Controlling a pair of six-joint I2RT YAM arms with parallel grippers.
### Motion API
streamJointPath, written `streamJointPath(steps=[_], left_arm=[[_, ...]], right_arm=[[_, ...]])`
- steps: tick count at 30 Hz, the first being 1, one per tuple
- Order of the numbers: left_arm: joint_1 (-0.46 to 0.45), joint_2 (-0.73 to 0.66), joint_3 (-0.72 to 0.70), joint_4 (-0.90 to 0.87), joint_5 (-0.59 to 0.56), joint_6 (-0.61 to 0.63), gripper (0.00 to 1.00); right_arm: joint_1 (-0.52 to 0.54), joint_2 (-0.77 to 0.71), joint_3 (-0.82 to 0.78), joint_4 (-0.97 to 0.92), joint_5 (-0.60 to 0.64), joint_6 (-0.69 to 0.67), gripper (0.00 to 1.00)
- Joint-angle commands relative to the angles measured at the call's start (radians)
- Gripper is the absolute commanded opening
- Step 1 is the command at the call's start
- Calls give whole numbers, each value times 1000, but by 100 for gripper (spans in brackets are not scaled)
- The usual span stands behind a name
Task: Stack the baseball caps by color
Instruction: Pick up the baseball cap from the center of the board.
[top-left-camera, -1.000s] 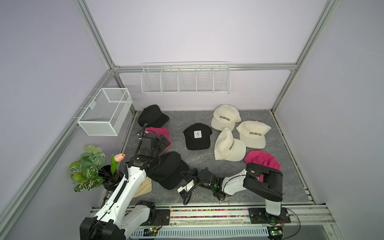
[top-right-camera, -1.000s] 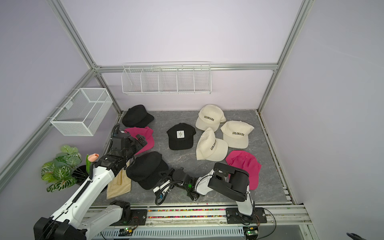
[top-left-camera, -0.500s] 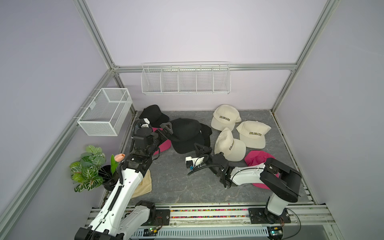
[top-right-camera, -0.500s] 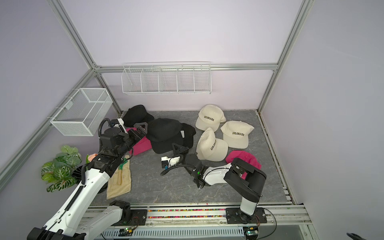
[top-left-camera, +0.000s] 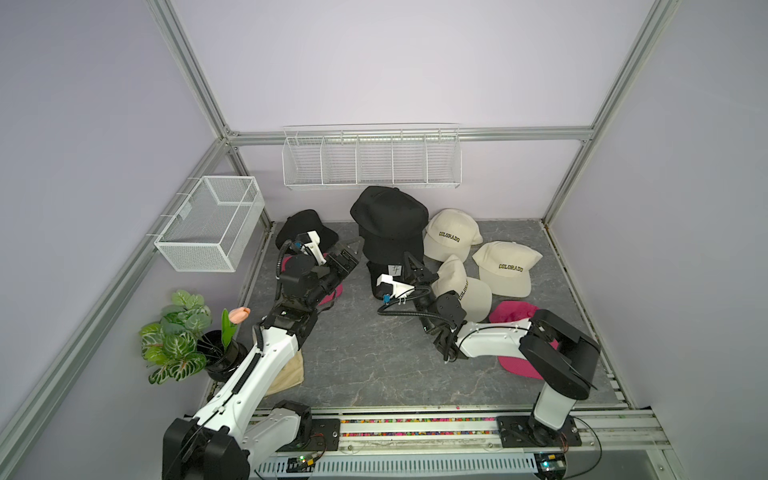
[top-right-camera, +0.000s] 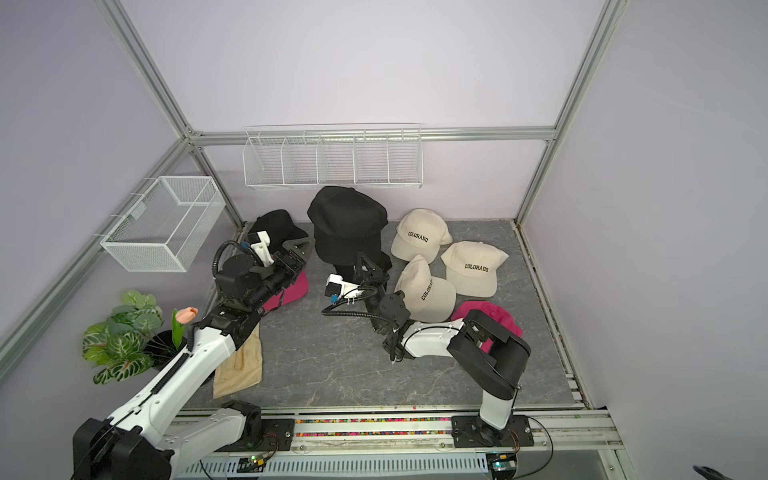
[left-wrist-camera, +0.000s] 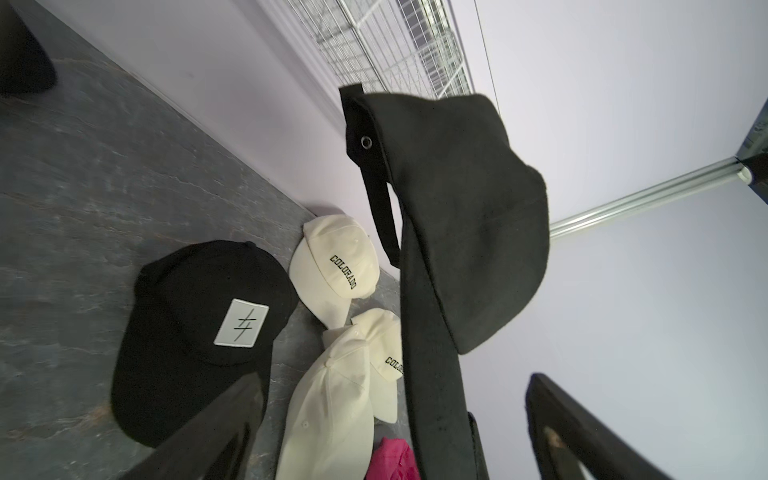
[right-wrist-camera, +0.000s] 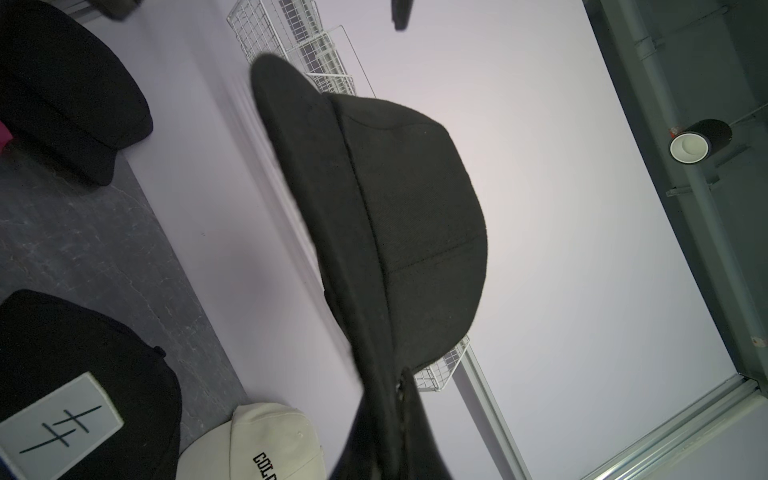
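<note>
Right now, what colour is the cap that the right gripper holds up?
That cap is plain black; it shows best in the right wrist view.

Grey tabletop carries cream caps, black caps, pink caps, beige cloth.

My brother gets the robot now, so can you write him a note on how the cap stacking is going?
Right gripper: shut on a plain black cap, held up over the patch cap.
Left gripper: open, empty, above a pink cap.
Third black cap: back left. Cream caps: close together on the right, unstacked. Second pink cap: under the right arm.
Done: no stack yet.
Left: probably set the held cap on the patch cap, add the third black one, then stack creams and pinks.
</note>
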Motion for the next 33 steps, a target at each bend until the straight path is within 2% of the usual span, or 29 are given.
streamJointPath(steps=[1,6,12,19,25,26,28,30,31,33], left_arm=[[-32,43,22,142,112,-33,100],[-63,104,46,170,126,-52,99],[-64,174,52,294,191,-125,88],[-68,202,59,334,228,-151,45],[-67,219,92,251,207,-107,5],[-67,228,100,246,210,-101,0],[-66,241,120,227,210,-79,0],[-64,244,151,160,184,11,0],[-61,240,166,117,164,52,0],[-46,235,190,43,121,123,0]], right_arm=[[-2,-2,14,72,31,7,7],[1,-1,14,72,29,-5,7],[6,-2,14,71,53,-35,7],[6,17,45,69,58,-14,10],[10,23,43,31,68,14,14],[10,16,45,7,75,25,16],[10,-2,41,-43,82,75,25],[5,-40,36,-161,82,183,44],[2,-61,34,-235,75,247,50],[-14,-111,38,-434,39,412,68]])
